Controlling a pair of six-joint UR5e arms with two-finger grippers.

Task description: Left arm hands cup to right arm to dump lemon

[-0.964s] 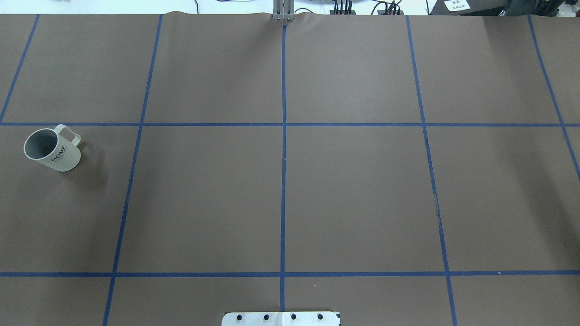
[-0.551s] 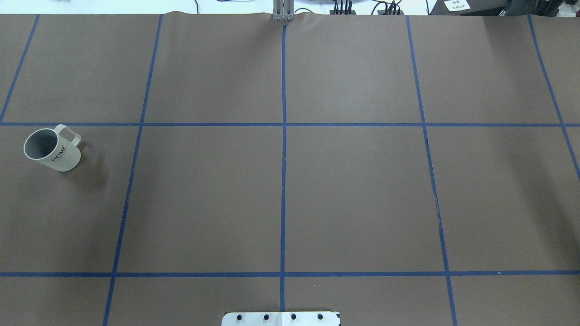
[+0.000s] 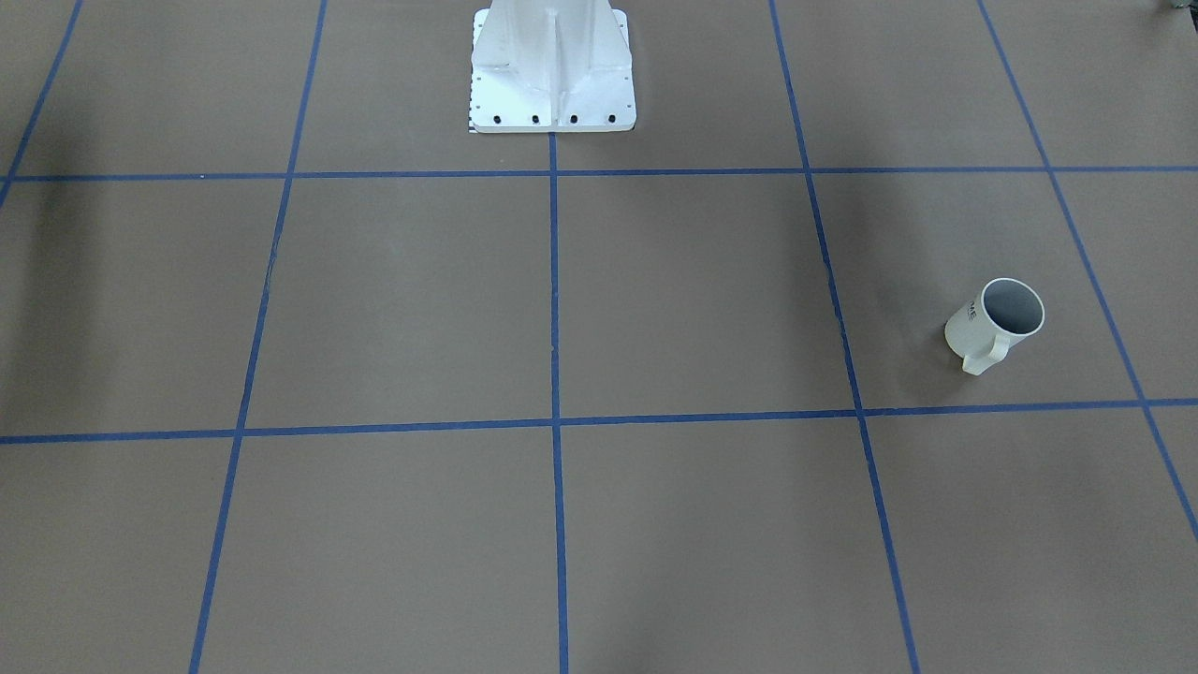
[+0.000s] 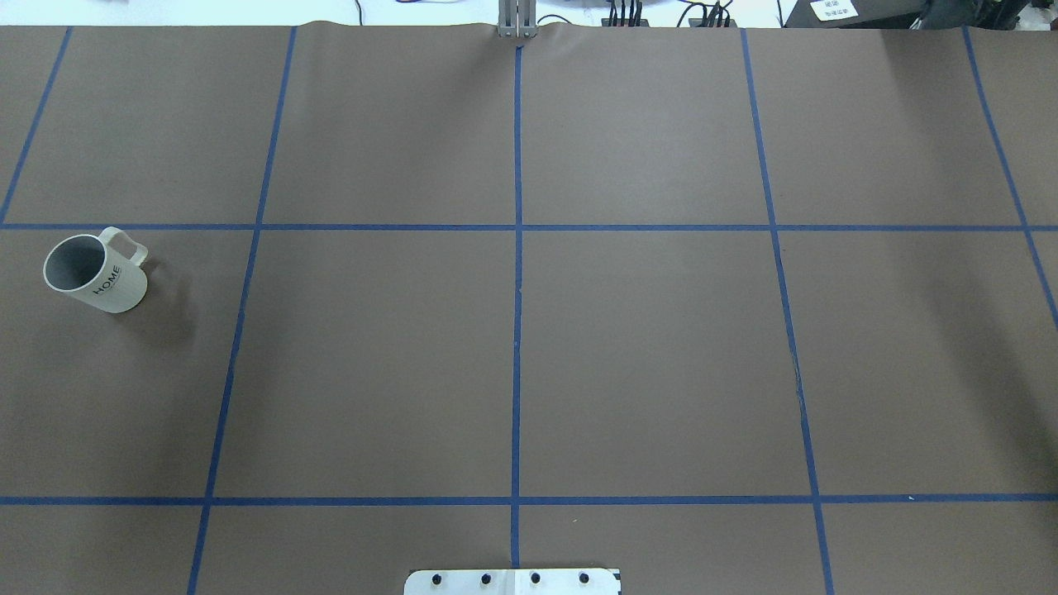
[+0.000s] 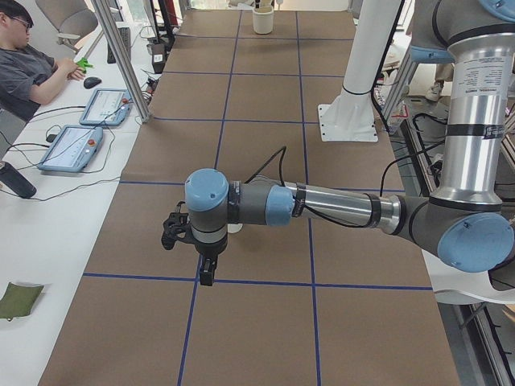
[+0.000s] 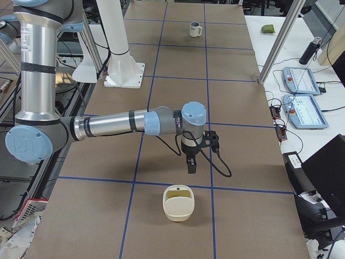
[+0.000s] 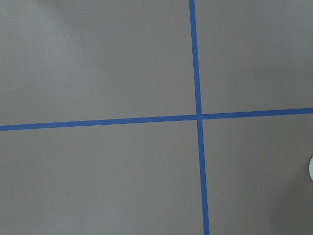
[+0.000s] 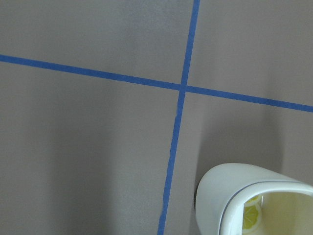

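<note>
Front-facing view: the cup (image 3: 997,323) stood upright on the brown table (image 3: 693,300), on my left side. It sat inside one taped square, near that square's camera-side tape line (image 3: 1001,408). Neither of my grippers was in frame. Open brown surface lay between the cup and my base (image 3: 552,70).

Overhead view: cup (image 4: 95,271) close to the frame's left edge, just on my side of a cross line. White body, black "HOME" lettering, grey inside, loop handle on the side away from me.

Left side view: my left gripper (image 5: 207,272) hung fingers-down above the table. Only a white sliver of the cup (image 5: 234,228) showed past my wrist, so the cup was near, lower down. How wide the fingers stood, or whether they held anything: could not tell. An operator (image 5: 24,56) sat beyond the long edge.

Right side view: my right gripper (image 6: 191,163) hung fingers-down, with the cup (image 6: 195,29) well apart at the far end. A cream container (image 6: 178,203) lay near, across a tape line. Finger spread: could not tell.

Left wrist view: a tape crossing (image 7: 199,116) on brown surface. There was a pale sliver at the right edge, too little to name. Fingers out of frame.

Right wrist view: the container (image 8: 220,191) at lower right, a lemon slice (image 8: 252,215) visible inside. Fingers out of frame.
</note>
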